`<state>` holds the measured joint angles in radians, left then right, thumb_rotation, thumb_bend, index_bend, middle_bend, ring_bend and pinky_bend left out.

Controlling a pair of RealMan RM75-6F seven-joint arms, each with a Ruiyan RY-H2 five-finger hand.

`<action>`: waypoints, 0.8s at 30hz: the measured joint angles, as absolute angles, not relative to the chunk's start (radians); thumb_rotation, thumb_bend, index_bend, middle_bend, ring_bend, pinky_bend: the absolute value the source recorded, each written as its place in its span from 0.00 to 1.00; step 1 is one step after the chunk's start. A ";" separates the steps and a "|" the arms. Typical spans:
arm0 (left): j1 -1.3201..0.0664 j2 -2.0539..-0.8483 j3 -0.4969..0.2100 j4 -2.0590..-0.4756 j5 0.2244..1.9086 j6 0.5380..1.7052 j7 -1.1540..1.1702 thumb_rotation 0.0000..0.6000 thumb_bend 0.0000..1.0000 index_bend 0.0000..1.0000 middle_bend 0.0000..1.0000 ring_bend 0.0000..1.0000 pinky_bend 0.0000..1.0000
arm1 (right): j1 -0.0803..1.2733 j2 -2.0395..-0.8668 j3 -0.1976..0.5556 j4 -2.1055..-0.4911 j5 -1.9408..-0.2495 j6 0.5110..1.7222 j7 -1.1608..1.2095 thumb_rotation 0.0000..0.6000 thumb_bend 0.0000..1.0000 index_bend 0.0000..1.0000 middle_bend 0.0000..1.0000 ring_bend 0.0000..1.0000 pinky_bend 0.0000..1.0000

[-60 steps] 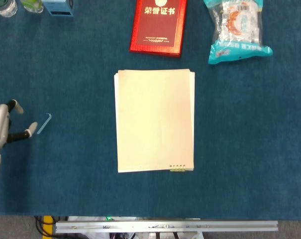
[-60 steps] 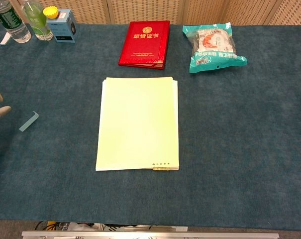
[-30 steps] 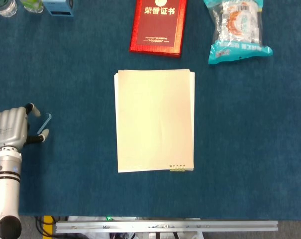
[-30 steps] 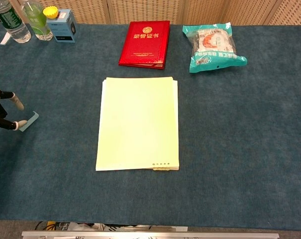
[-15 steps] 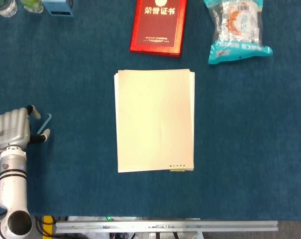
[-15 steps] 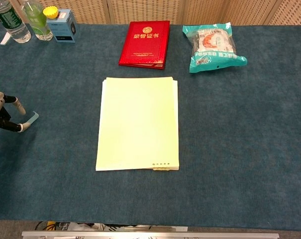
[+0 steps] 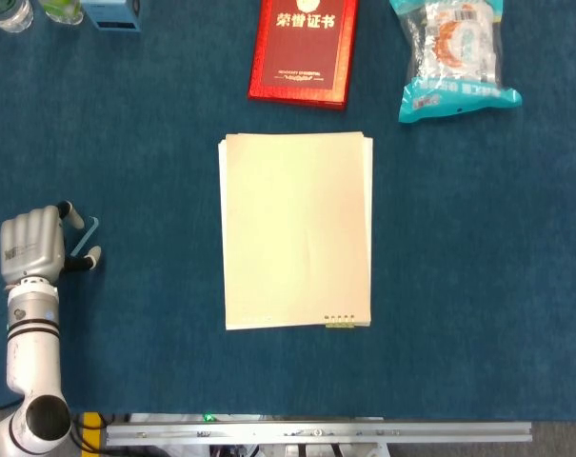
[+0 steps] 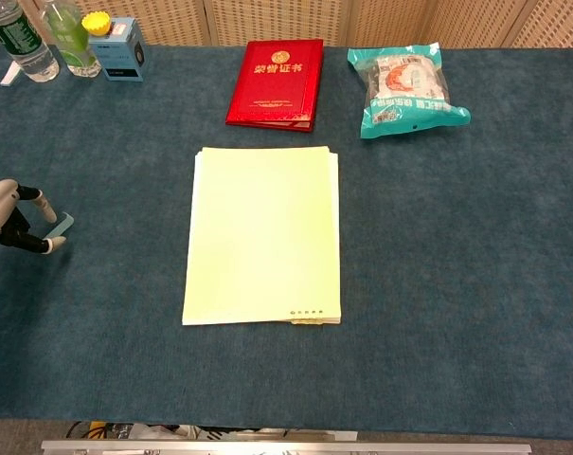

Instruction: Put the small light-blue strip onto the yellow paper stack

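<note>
The light-blue strip [image 7: 86, 234] lies near the worktop's [image 7: 478, 286] left edge, between two fingers [image 7: 70, 213] of the left hand [image 7: 32, 246]; whether they clamp it I cannot tell. Open blue cloth separates it from the yellow paper stack [image 7: 297, 228].

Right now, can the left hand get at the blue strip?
Probably yes. The left hand is already at the strip, with its fingers on either side of it, and nothing lies between them. Whether the fingers have actually closed on it can't be told.
</note>
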<state>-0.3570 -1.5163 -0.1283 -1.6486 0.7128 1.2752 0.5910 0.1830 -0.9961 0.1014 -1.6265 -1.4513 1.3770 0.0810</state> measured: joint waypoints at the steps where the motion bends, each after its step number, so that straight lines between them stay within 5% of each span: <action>1: -0.359 -1.523 -0.130 -1.642 0.711 1.275 0.592 0.89 0.22 0.43 1.00 1.00 1.00 | 0.182 -0.995 0.102 -1.627 -1.451 1.378 0.081 1.00 0.09 0.15 0.26 0.12 0.23; 24: -0.373 -1.561 -0.154 -1.581 0.661 1.272 0.598 0.98 0.29 0.50 1.00 1.00 1.00 | 0.176 -0.988 0.102 -1.639 -1.449 1.380 0.080 1.00 0.09 0.15 0.26 0.12 0.23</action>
